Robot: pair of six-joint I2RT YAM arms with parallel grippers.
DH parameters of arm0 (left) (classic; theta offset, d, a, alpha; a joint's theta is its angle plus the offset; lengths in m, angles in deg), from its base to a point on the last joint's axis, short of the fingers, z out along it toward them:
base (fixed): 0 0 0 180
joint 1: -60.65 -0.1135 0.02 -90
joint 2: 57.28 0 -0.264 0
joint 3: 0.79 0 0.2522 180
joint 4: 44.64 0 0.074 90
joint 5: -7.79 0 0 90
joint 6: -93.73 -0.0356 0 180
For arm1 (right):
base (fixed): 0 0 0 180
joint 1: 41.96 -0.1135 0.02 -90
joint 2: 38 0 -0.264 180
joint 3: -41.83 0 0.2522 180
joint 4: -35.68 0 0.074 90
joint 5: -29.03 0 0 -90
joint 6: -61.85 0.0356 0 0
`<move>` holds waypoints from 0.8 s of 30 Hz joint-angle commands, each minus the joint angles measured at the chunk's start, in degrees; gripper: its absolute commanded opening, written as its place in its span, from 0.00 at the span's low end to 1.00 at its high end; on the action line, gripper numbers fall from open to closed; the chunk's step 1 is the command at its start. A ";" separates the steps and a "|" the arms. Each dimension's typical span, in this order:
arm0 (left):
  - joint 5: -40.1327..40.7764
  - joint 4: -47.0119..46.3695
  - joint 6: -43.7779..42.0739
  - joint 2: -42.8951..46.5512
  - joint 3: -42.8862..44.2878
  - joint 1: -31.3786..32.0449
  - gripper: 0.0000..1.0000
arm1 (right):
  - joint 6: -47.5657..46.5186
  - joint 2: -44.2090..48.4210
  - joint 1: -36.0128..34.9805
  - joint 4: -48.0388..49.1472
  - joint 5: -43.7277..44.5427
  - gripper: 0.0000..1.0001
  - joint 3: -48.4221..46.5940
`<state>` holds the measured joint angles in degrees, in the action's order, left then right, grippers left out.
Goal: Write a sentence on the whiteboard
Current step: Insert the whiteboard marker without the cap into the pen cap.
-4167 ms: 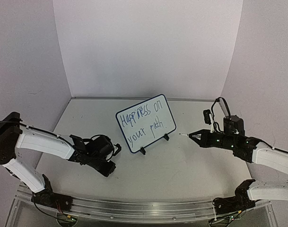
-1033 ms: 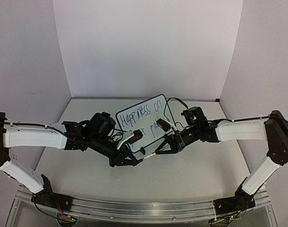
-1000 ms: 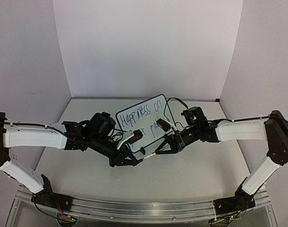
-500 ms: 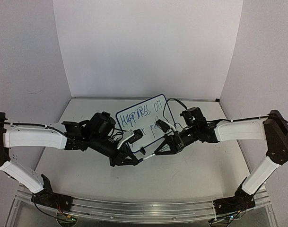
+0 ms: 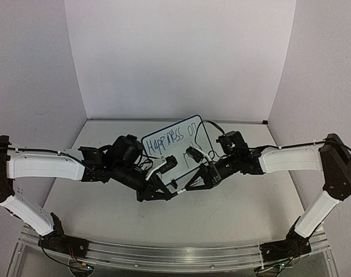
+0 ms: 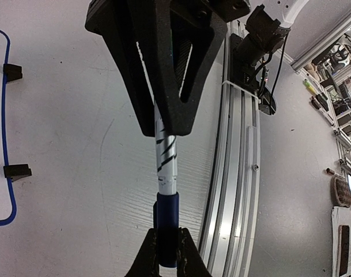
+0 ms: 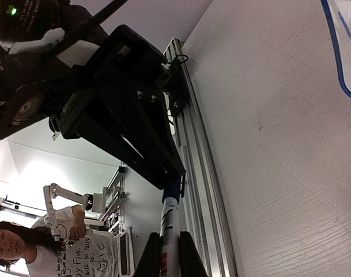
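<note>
left gripper (image 6: 167,242): pinching blue cap (image 6: 168,210) on the marker's end
right gripper (image 7: 168,251): clamped on marker (image 7: 168,222) barrel
whiteboard (image 5: 180,145): upright behind both

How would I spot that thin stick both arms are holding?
Find the whiteboard standing in the middle. Just in front, the left gripper and right gripper meet. The marker bridges them: slim, silvery, with a dark-blue cap.

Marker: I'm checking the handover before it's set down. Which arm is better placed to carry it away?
Right, probably: the right gripper clamps the marker by its barrel, while the left gripper only pinches the blue cap, which might pull off.
</note>
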<state>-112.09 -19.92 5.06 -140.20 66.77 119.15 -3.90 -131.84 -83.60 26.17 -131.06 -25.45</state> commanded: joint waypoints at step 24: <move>-3.64 -11.29 0.07 -5.41 10.04 0.04 0.00 | -2.34 -0.91 -3.21 1.56 -1.04 0.00 -1.94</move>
<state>-114.62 -17.59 5.25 -144.88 70.85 118.94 -5.01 -132.17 -84.04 23.85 -129.79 -25.45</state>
